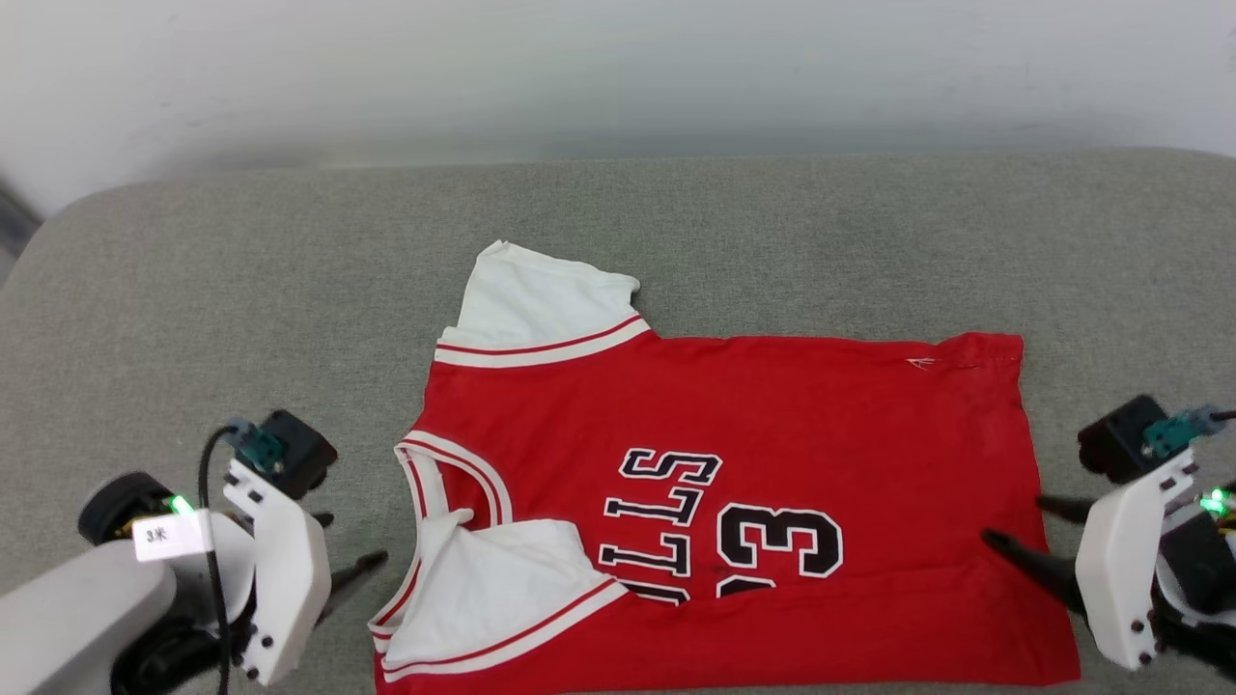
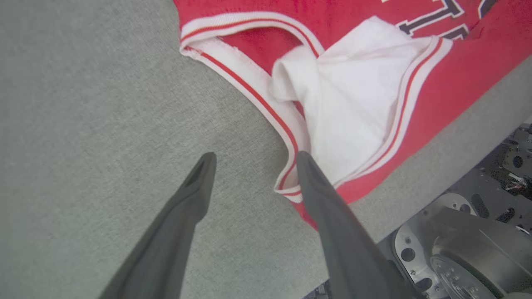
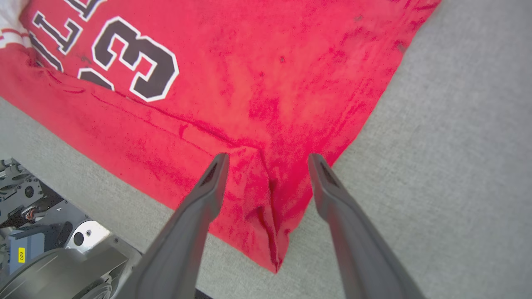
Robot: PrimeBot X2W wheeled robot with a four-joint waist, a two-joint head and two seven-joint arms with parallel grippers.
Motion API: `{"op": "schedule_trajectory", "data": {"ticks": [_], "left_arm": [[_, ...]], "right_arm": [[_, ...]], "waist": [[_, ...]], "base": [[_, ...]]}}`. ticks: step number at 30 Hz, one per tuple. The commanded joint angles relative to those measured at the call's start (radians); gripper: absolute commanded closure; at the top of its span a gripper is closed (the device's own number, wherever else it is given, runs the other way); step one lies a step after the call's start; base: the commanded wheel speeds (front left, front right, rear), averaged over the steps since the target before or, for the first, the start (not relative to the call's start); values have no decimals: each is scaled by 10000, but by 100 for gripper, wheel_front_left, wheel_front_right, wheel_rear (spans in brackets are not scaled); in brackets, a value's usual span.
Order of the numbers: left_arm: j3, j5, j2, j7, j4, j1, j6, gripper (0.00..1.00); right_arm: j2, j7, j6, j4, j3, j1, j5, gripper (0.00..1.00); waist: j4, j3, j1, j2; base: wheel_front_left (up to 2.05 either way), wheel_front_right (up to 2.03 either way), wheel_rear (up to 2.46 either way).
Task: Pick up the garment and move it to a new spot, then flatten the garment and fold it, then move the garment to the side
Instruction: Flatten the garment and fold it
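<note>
- Left fingers [image 2: 320,195]: apart, just beside the garment's [image 1: 772,434] collar end.
- Right fingers [image 3: 208,195]: apart, over the garment's hem corner.
- Red garment: front-up on grey cushion [image 1: 193,290], near sleeve folded inward.

Left gripper [image 1: 352,539]: low at the lower left of the head view, jaws wide apart, dark fingers [image 2: 195,195] pointing inward toward the robot's right. Its white wrist housing [image 1: 280,569] is tilted, with the pale forearm [image 1: 68,613] behind it. Right gripper [image 1: 1014,519]: lower right, a mirrored pose, jaws likewise spread, pointing left. Both arms are held low and level with each other.
</note>
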Motion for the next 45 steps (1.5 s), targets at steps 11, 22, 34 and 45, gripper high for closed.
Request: {"op": "schedule_trajectory", "data": {"ticks": [11, 22, 34, 45], "left_arm": [[1270, 928, 202, -886, 177, -2040, 342, 0], [1949, 954, -653, 74, 1785, -4642, -155, 0], [1827, -196, -1426, 3319, 3416, -6888, -767, 0], [910, -205, -1720, 5431, 4353, -7023, -738, 0]], "right_arm": [[1646, -3353, -5, -477, -2388, -669, -2347, 0], [3553, -5227, -5, -1591, -4648, -22, -4364, 0], [4150, -4978, -5, -2682, -4650, -182, -5127, 0], [4247, -4921, -5, -2480, -4129, -656, -5126, 0]], "waist": [[-390, 666, 0, 0], [-999, 2387, 0, 0], [-1750, 4116, 0, 0], [-2129, 4842, 0, 0]], "base": [[0, 0, 0], [0, 0, 0], [0, 0, 0], [0, 0, 0]]}}
